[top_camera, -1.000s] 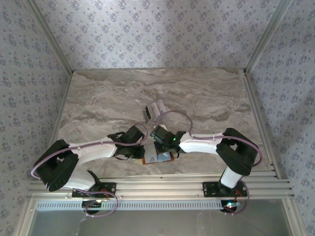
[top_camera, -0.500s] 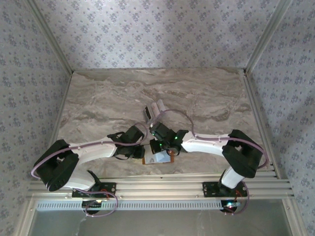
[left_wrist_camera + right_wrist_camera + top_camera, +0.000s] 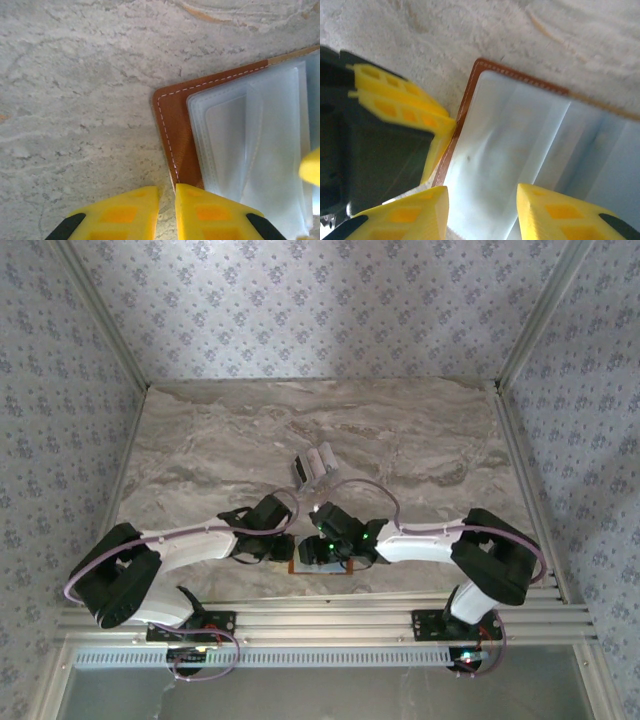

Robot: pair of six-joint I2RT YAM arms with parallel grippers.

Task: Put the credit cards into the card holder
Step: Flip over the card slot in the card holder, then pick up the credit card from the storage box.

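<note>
The tan-brown card holder [image 3: 175, 120] lies open near the table's front edge, its pale grey-blue pockets [image 3: 520, 130] facing up. In the top view only the near part of the card holder [image 3: 294, 567] shows under the arms. My left gripper [image 3: 166, 192] is nearly shut, with the holder's left leather edge running in between its tips. My right gripper [image 3: 482, 195] hangs open just above the pockets, nothing between its fingers. The left gripper's yellow fingers [image 3: 405, 100] touch the holder's edge. The credit cards [image 3: 315, 465] lie in a small cluster farther back, mid-table.
Both arms meet over the holder, left gripper [image 3: 290, 544] and right gripper [image 3: 313, 554] almost touching. An aluminium rail [image 3: 330, 615] runs along the near edge. Patterned walls close the table on three sides. Bare marble [image 3: 420, 430] stretches behind and to both sides.
My right gripper has gone from shut to open and has shifted toward the near edge, over the holder. The left gripper has kept its place and width.
</note>
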